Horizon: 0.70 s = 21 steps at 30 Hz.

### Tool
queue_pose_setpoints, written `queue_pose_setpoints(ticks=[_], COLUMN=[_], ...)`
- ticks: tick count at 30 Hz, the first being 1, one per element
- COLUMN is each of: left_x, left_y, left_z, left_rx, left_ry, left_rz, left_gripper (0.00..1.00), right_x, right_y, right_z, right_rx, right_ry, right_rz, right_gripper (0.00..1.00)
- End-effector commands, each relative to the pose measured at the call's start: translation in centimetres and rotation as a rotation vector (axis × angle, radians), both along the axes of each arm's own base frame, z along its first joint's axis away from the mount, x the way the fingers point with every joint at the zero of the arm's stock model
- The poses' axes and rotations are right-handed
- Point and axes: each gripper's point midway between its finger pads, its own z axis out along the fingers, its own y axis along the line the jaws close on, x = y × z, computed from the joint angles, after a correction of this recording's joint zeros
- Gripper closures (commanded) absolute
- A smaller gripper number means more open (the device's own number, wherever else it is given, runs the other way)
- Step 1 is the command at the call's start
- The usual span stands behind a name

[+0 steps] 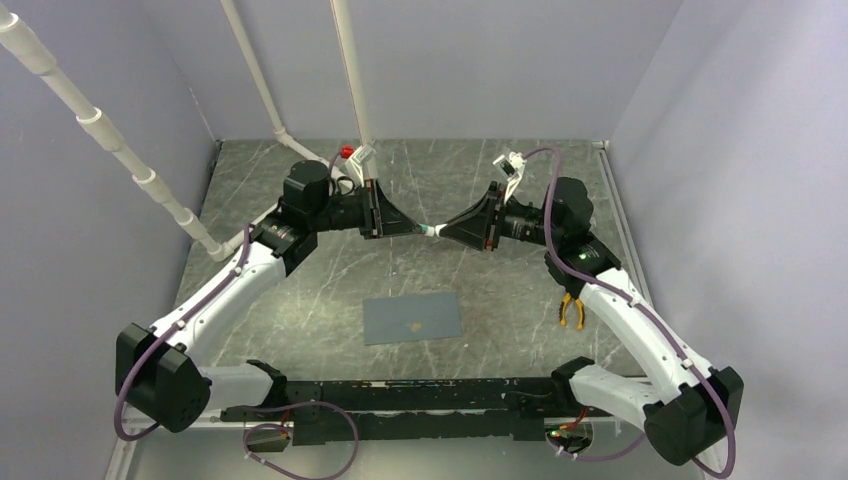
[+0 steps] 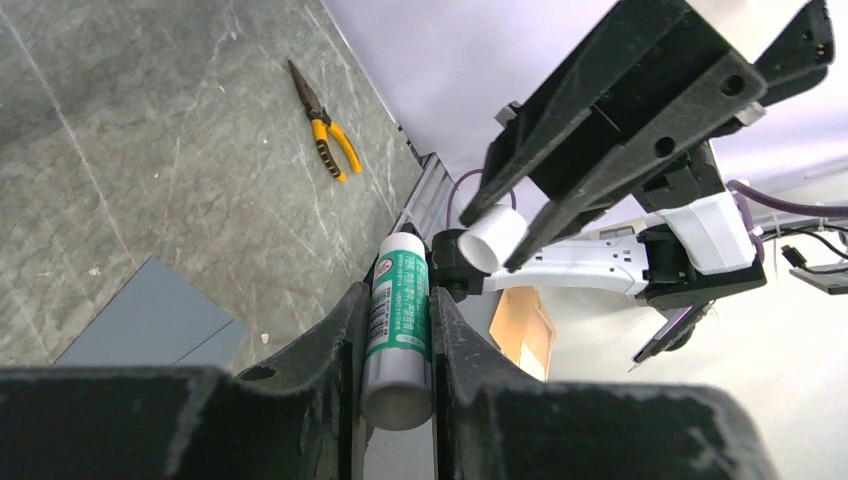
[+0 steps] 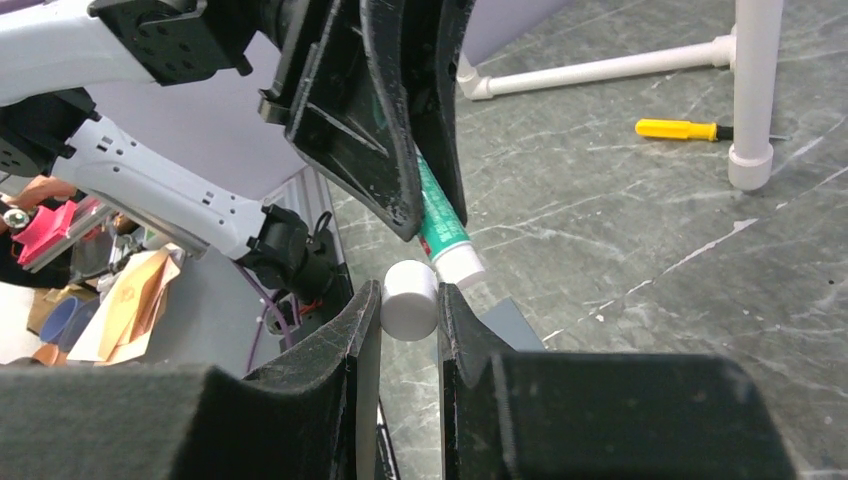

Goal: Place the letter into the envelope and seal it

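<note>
Slate-grey envelope [image 1: 413, 318] lies flat on the table [image 1: 300, 300] near the arm bases, with a tan spot at its centre too small to identify. Both arms are raised and reach inward, tips meeting. The left hand [image 2: 400, 305] pinches a green-and-white tube [image 2: 397, 345], seemingly a glue stick; the right hand [image 3: 410, 295] pinches a white cap [image 3: 409, 303] just beside the tube's end

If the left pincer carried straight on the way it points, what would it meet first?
The white cap held in the right pincer, facing it just past the tip of the glue stick; gap unclear.
</note>
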Motion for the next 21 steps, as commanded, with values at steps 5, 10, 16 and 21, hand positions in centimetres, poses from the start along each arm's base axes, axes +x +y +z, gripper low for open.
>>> queue_pose_setpoints(ticks=[5, 10, 16, 21], left_x=[-1.1, -1.5, -1.8, -2.0], left_y=[-0.1, -0.2, -0.3, -0.3], left_z=[3.3, 3.8, 4.2, 5.1], left_rx=[-0.086, -0.114, -0.145, -0.179], left_ry=[-0.091, -0.097, -0.098, -0.109], left_rz=[-0.056, -0.084, -0.095, -0.101], left_gripper=[0.98, 0.97, 0.98, 0.98], right_x=[0.6, 0.9, 1.1, 0.6], right_y=[0.3, 0.5, 0.8, 1.0], right_z=[0.9, 0.7, 1.0, 1.7], right_rx=[-0.015, -0.013, 0.025, 0.075], right_ry=[-0.053, -0.045, -0.032, -0.031], right_rz=[-0.014, -0.023, -0.040, -0.023], right_gripper=[1.00, 1.00, 1.00, 1.00])
